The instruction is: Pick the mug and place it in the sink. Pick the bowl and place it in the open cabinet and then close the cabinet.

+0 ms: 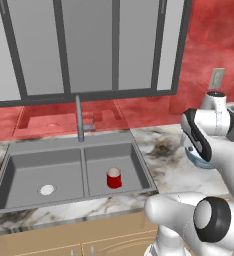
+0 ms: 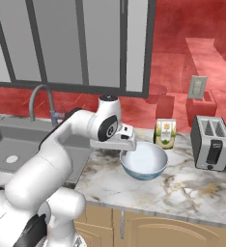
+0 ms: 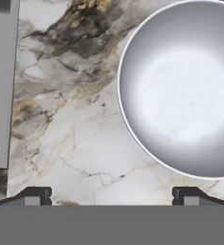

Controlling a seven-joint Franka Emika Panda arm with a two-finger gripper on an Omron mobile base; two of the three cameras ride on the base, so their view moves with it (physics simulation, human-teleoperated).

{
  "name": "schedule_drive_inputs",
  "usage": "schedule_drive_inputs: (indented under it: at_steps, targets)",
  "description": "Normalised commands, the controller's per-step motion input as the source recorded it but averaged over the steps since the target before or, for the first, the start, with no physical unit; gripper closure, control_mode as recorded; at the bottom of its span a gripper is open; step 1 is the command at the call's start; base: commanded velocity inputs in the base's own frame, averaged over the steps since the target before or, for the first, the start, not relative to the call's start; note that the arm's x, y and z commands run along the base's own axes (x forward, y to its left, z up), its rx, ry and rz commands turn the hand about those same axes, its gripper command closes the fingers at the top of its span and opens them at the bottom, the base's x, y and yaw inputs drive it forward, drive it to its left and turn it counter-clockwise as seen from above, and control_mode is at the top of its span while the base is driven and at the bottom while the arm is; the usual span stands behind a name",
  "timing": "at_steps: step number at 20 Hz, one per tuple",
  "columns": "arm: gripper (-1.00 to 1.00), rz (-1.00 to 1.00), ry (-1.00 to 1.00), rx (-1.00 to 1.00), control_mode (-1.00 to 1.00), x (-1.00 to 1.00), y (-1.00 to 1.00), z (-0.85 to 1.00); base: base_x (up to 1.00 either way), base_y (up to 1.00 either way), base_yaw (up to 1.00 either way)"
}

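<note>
Fingers (image 3: 111, 196) spread wide above marble counter (image 3: 71, 139) beside the bowl (image 3: 181, 91); carton (image 2: 165, 133) label unreadable.

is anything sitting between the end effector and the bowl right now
Nothing visible does. The open end effector hangs over bare marble counter beside the bowl, with only countertop between them. The carton and toaster stand beyond the bowl, out of the way.

We see our claw (image 2: 128, 150) hanging above the marble counter (image 2: 192, 185), touching nothing. The bowl (image 2: 144, 161) sits just right of it, its near rim under the hand. Beyond the bowl stands a small carton (image 2: 165, 133), farther right a toaster (image 2: 211, 143). The sink (image 2: 8, 144) lies just to the claw's left.
</note>
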Motion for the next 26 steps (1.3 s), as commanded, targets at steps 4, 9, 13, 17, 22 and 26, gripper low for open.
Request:
schedule_drive_inputs:
  at_steps: [4, 9, 13, 17, 22, 26]
  targets:
    - [-1.00, 0.04, 0.00, 0.00, -1.00, 0.28, -0.04, -0.11, 0.00, 0.00, 0.00]
    - [-1.00, 0.05, 0.00, 0.00, -1.00, 0.16, -0.13, -0.12, 0.00, 0.00, 0.00]
    - [-1.00, 0.04, 0.00, 0.00, -1.00, 0.06, -0.01, -0.20, 0.00, 0.00, 0.00]
    - [-1.00, 0.05, 0.00, 0.00, -1.00, 0.04, -0.06, -0.24, 0.00, 0.00, 0.00]
    - [-1.00, 0.03, -0.01, 0.00, -1.00, 0.03, 0.00, -0.29, 0.00, 0.00, 0.00]
    - [-1.00, 0.02, -0.02, 0.00, -1.00, 0.00, 0.00, -0.21, 0.00, 0.00, 0.00]
